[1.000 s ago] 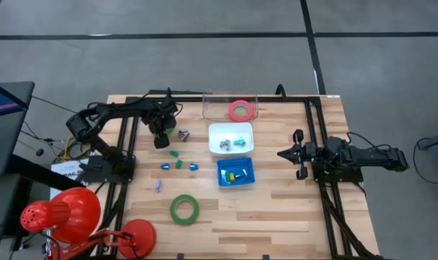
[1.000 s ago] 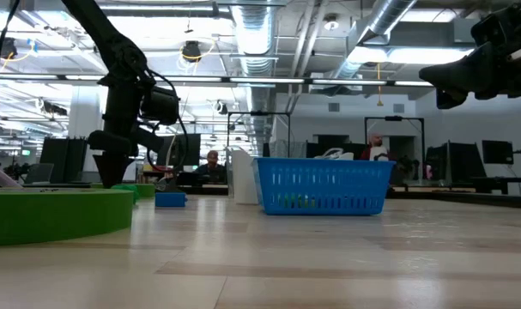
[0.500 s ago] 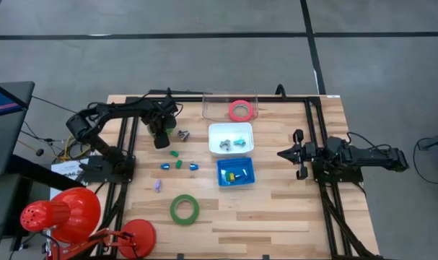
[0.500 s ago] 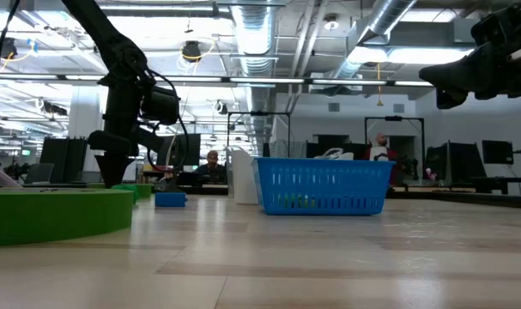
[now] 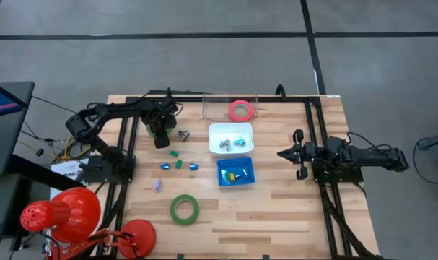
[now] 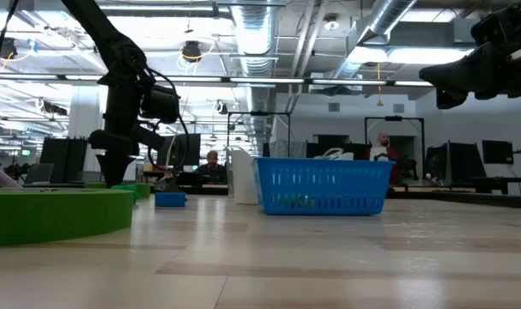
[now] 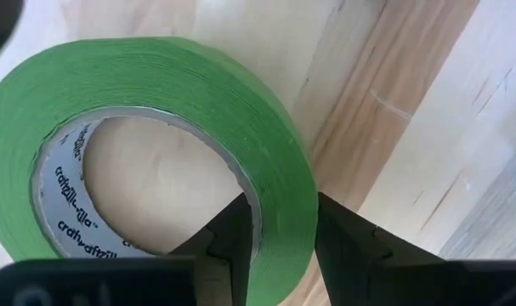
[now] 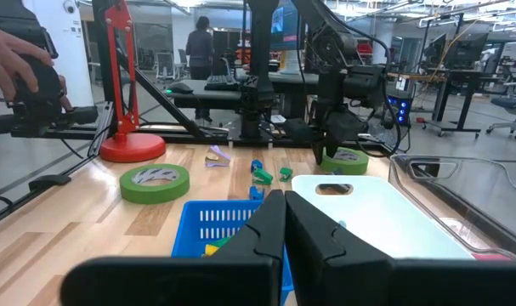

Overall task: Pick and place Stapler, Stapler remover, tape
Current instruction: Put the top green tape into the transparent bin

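Closing in over the last second, my left gripper (image 7: 279, 242) now has its fingers (image 7: 232, 234) pinching the wall of a green tape roll (image 7: 155, 144), one finger inside the ring and one outside, at the far left of the table (image 5: 276, 217). From above I see that gripper (image 5: 160, 137) pointing straight down, with the roll mostly hidden under it. Just right of it lies a small grey metal piece (image 5: 183, 134), and nearer me a row of little green and blue pieces (image 5: 178, 165). Farther right sit the white tray (image 5: 231, 128) and, nearer, the blue basket (image 5: 235, 172). A second green tape ring (image 5: 184, 209) lies flat at the near edge, and the pink-red ring (image 5: 239, 110) rests in the clear bin (image 5: 229, 95) at the far edge. My right gripper (image 5: 284, 154) waits at the right side, fingers pressed together, holding nothing.
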You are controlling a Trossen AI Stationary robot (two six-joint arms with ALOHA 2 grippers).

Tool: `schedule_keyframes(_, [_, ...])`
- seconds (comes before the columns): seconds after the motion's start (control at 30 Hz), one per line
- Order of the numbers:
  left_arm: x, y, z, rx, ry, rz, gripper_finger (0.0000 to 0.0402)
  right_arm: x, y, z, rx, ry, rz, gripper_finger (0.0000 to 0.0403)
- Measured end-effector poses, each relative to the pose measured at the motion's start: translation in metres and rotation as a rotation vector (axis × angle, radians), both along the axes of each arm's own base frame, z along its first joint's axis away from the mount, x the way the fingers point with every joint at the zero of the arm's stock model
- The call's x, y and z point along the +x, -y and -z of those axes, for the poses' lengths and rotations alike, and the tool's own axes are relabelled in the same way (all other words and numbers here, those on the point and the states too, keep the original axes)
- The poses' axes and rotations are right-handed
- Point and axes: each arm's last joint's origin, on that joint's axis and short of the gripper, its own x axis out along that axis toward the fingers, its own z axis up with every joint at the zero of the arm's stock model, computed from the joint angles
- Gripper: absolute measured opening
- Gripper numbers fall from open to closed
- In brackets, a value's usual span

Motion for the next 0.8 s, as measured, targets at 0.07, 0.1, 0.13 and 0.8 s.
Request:
schedule_keyframes(0.07, [-0.001,0.001,-0.004,0.012,0.01,0.0,0.01,0.0,0.0,0.0,0.0,0.0,0.0,0.0001])
schedule_keyframes(0.1, [-0.001,0.001,-0.006,0.016,0.013,0.0,0.01,0.0,0.0,0.0,0.0,0.0,0.0,0.0001])
schedule_keyframes(0.13, [-0.002,0.002,-0.009,0.023,0.018,-0.001,0.01,0.0,0.0,0.0,0.0,0.0,0.0,0.0001])
schedule_keyframes(0.8, [-0.014,0.034,-0.085,0.232,0.267,0.036,0.0099,0.0,0.0,0.0,0.0,0.0,0.0,0.0001])
